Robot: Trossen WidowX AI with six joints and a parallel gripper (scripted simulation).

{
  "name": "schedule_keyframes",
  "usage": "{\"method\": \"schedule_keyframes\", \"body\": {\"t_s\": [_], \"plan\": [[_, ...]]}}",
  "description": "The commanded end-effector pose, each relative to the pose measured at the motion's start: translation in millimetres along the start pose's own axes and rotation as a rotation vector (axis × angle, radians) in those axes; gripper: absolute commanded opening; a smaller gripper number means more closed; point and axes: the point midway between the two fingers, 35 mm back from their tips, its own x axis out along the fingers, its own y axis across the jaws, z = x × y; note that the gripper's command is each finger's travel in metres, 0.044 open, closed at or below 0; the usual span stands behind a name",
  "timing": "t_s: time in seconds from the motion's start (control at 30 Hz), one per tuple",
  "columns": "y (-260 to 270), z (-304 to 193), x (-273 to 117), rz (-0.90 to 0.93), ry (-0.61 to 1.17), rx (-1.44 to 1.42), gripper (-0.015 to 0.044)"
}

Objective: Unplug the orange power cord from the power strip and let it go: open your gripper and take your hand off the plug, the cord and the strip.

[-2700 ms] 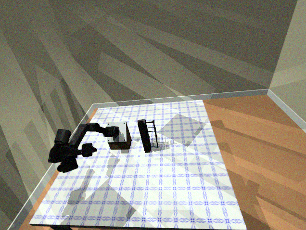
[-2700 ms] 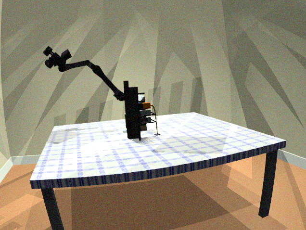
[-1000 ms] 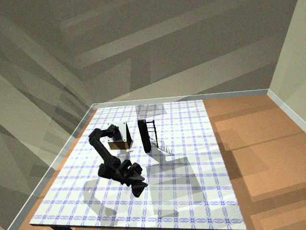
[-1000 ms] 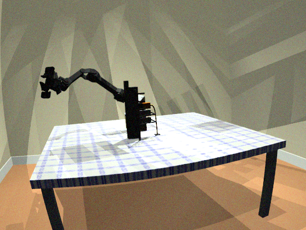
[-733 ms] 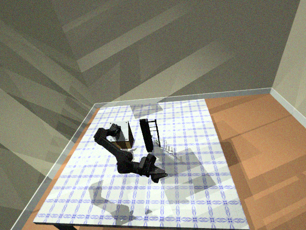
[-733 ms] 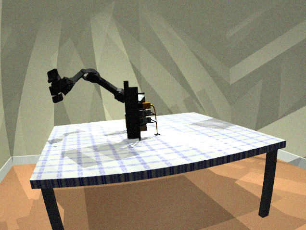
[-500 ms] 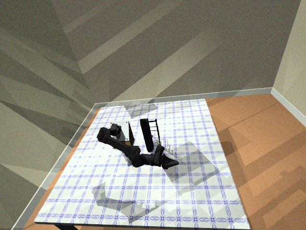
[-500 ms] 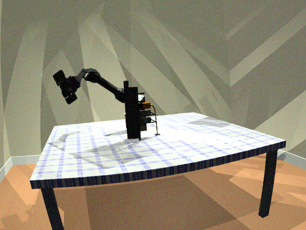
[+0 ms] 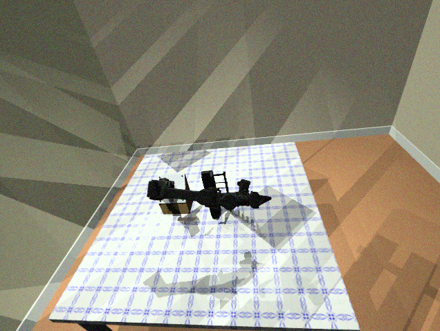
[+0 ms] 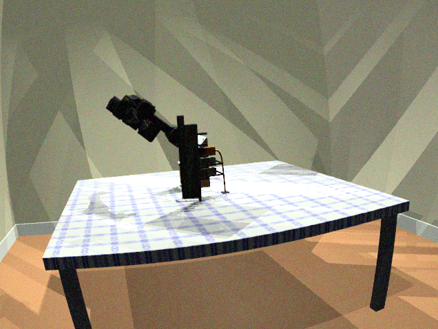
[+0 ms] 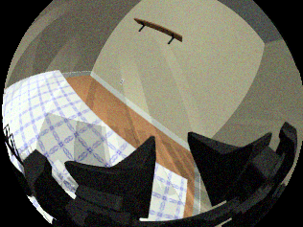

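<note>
The black power strip [image 9: 207, 177] [image 10: 189, 162] stands upright on the table. In the exterior view the orange plug [image 10: 209, 151] sits against the strip's right side, near the top. Its cord [image 10: 222, 164] curves out and hangs down to the table. In the top view the plug's colour cannot be made out, and the arm crosses in front of the strip. My gripper [image 9: 268, 198] [image 11: 171, 139] is partly open, with nothing between its fingers. It is high above the table, away from the plug, cord and strip.
Dark plugs [image 10: 207, 162] with dark cords sit below the orange one. A box [image 9: 180, 181] with a white top and brown sides stands behind the strip, at the arm's base. The checked tablecloth [image 9: 198, 256] [image 10: 301, 197] [image 11: 38, 102] ends at the table edge. A wall shelf [image 11: 158, 29] shows in the wrist view.
</note>
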Motion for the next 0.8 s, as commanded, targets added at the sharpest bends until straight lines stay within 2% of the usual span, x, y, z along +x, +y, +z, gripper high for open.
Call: {"method": "schedule_keyframes", "body": {"t_s": [0.0, 0.33, 0.47, 0.63, 0.77], "plan": [[43, 35, 15, 0.132, -0.014, 0.060, 0.0160], [147, 118, 16, 0.450, 0.000, 0.150, 0.0160], [174, 135, 10, 0.533, 0.013, 0.172, 0.0160], [222, 155, -5, 0.681, 0.067, 0.164, 0.0160], [281, 169, -35, 0.869, 0.170, 0.089, 0.0160]]}}
